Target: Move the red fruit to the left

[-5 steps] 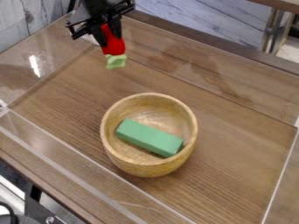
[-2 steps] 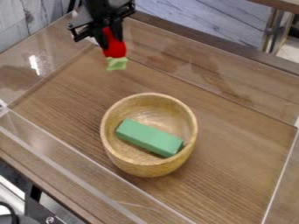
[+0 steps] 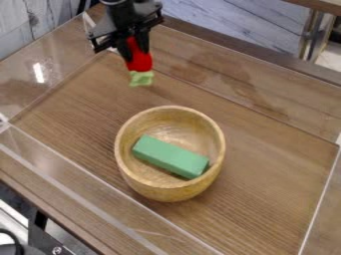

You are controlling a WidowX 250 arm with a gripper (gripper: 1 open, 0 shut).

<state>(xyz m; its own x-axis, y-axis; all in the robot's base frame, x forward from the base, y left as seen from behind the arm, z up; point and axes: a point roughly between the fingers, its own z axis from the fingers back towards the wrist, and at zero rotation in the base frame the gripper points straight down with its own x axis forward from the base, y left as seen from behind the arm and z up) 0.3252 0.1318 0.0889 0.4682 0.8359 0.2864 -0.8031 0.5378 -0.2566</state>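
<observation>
The red fruit, a small glossy strawberry with a pale green cap pointing down, hangs between the black fingers of my gripper at the upper left, just above the wooden table. The gripper is shut on it and points steeply down. The fruit's upper part is partly hidden by the fingers.
A round wooden bowl stands in the middle with a green rectangular block lying in it. Clear plastic walls fence the table on the left, front and right. A metal table leg shows at the back right.
The gripper with the red fruit has drifted slightly to the right and a little lower in the picture. The bowl and block have not moved.
</observation>
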